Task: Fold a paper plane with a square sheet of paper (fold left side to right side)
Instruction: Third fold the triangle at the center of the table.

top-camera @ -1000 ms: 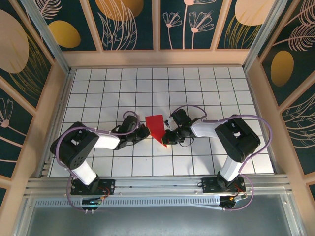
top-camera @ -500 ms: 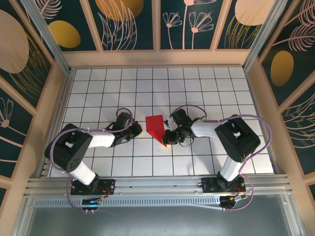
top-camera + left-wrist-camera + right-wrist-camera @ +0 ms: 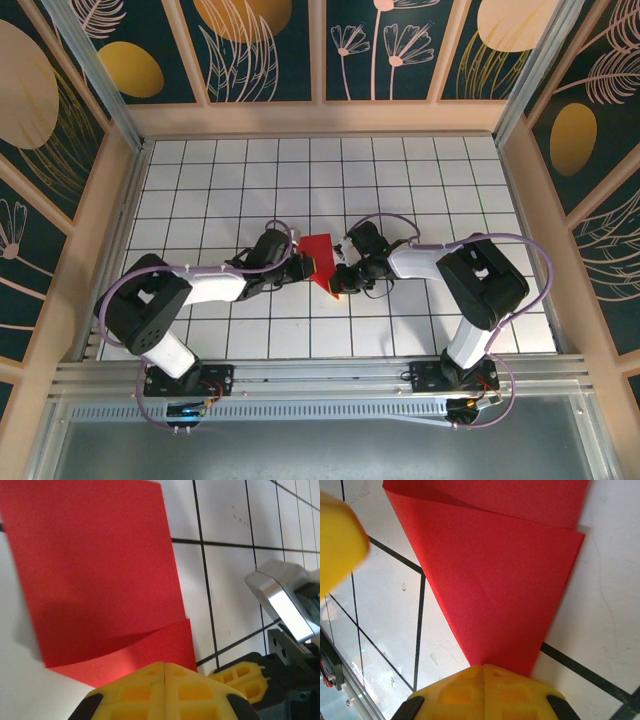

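Both my pairs of fingers are shut tip to tip with nothing pinched between them. My left fingers (image 3: 140, 692) sit over the left side of the square sheet of paper (image 3: 95, 570), and my right fingers (image 3: 460, 692) press down on its pointed end. The paper (image 3: 320, 250) lies about midway across the counter (image 3: 200, 180), a little nearer the near edge than the far one, already creased into a tapering shape whose point aims at the near edge. I judge it feather-light and limp. It has no stiffness to push against and will probably skate over the glossy tiles unless one end is pinned. Any crease will be permanent, so a careless squeeze would spoil the fold. Lying flat, it gives closed tips nothing to grip from above. My left wrist view shows the upper layer bowing up slightly and casting a shadow on the sheet beneath. That raised left edge is where I would open narrowly, slip one tip under and pinch lightly, while my right side holds the point down as an anchor.
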Controlling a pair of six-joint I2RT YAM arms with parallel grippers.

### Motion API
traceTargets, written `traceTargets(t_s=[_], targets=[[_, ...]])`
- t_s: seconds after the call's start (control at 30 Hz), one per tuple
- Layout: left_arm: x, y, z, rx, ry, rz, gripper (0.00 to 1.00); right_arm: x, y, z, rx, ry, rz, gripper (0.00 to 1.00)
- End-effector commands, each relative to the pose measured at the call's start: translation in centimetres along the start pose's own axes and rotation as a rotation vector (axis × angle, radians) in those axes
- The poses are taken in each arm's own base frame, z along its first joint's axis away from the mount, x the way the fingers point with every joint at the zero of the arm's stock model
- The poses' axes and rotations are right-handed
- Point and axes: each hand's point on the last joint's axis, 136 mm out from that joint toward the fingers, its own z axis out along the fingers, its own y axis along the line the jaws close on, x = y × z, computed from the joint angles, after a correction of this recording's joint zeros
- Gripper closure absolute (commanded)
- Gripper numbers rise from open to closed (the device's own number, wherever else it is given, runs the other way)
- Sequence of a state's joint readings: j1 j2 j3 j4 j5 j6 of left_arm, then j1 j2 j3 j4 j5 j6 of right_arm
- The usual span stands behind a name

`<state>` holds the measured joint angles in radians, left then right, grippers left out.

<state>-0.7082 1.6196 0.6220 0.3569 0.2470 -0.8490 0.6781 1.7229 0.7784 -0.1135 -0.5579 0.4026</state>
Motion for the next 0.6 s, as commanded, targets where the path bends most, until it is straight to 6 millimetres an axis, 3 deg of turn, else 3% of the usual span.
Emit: traceTargets(t_s=[0.0,0.1,0.37,0.57], targets=[[-0.5,-1.1,1.5,0.028,0.002,0.005,1.0,5.7,-6.6,1.2,0.265,0.151,0.117,1.0],[-0.5,-0.9,1.9,0.021,0.009,-0.006,1.0,5.7,-6.6,1.2,0.266,0.153,0.115,1.0],[1.8,2.8,2.6,-0.075,0.05,-0.092,1.0,5.1,-5.9,1.2,0.24,0.138,0.11,1.0],[2.6,4.4,2.4,-0.12,0.044,-0.134,1.0,2.8,-2.8,0.4,0.145,0.079,0.084,1.0]])
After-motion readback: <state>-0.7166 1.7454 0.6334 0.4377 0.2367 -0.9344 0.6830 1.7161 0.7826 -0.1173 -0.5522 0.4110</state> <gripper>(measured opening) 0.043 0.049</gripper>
